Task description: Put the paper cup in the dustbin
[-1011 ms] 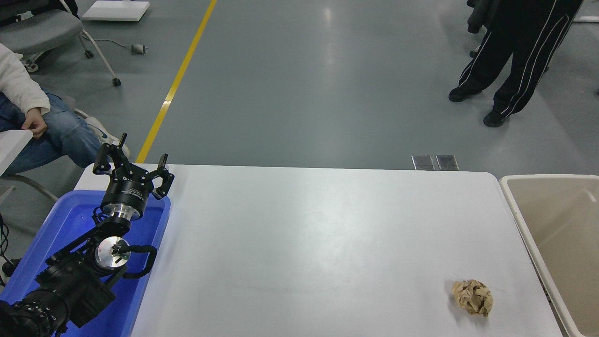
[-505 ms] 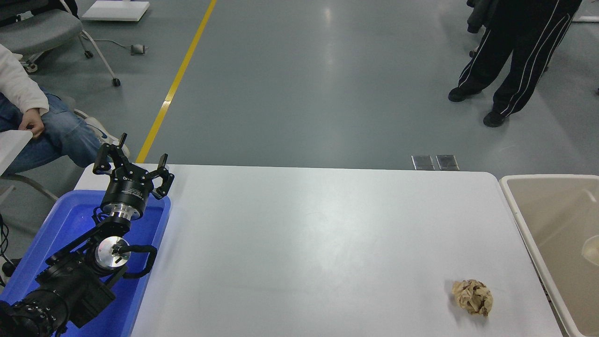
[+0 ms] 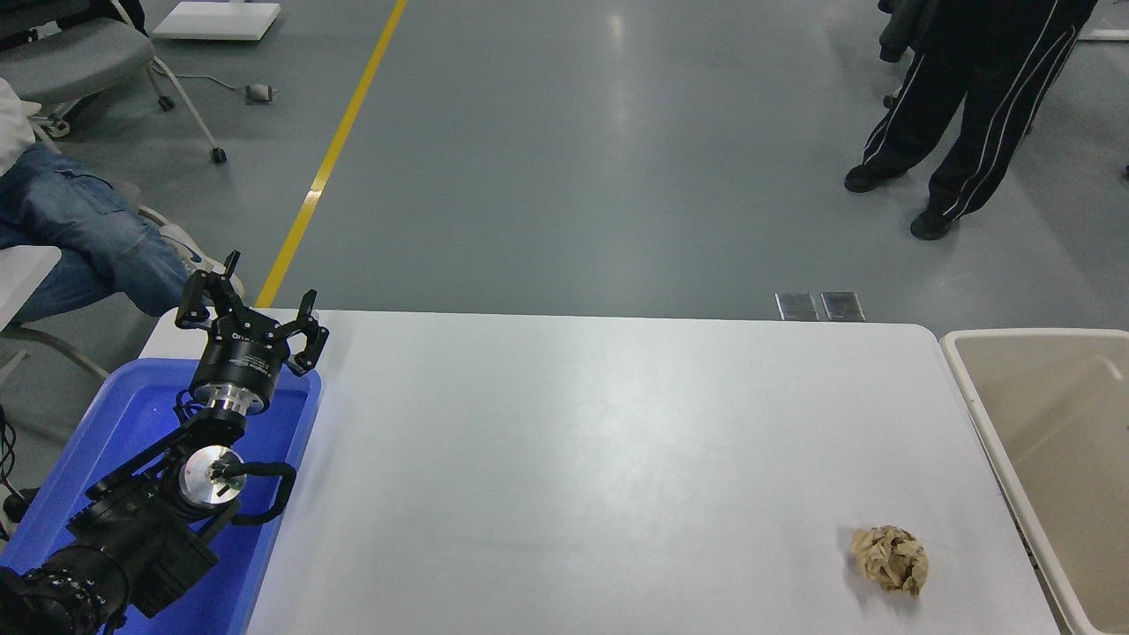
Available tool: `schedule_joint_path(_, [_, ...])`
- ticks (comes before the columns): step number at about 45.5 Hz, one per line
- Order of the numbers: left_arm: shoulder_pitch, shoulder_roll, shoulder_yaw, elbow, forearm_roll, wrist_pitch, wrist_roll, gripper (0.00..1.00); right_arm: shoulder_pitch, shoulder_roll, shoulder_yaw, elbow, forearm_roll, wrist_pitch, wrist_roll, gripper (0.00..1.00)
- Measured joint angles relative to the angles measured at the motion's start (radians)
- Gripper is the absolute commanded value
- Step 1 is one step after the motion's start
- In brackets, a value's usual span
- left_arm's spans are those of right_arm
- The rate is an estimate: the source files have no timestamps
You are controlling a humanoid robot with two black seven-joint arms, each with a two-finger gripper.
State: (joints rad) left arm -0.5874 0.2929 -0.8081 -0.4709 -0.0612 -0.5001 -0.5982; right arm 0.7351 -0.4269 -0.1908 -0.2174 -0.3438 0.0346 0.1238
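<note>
The paper cup is not visible anywhere in the head view. The beige dustbin (image 3: 1032, 334) stands against the table's right end, and the part of its inside that shows is bare. My left gripper (image 3: 265, 284) is open and empty, parked at the lower left over the far end of a blue tray. My right arm is out of view.
A crumpled brown paper ball (image 3: 890, 559) lies near the table's front right corner. The blue plastic tray (image 3: 291, 459) sits at the table's left end under my left arm. A seated person's legs (image 3: 79, 229) are at the far left, and another person (image 3: 961, 106) stands at the far right.
Half a second ago a pale rounded shape showed inside the dustbin at the right edge; it no longer shows. The seated person's hand and white sleeve have pulled back out of view.
</note>
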Motion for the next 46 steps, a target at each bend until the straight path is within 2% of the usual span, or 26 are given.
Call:
schedule_joint_path(16, [0.000,0.000,0.000,0.000,0.000,0.000,0.000,1.00,0.269,-0.102,0.130,0.114,0.141,0.006,-0.001,0.99])
schedule_joint_path(33, [0.000,0.000,0.000,0.000,0.000,0.000,0.000,1.00,0.493,-0.150,0.211,0.320,0.179,0.011,0.006,0.99])
schedule_joint_path(46, [0.000,0.000,0.000,0.000,0.000,0.000,0.000,1.00,0.551,-0.184,0.539,0.539,0.188,0.010,0.007,1.00])
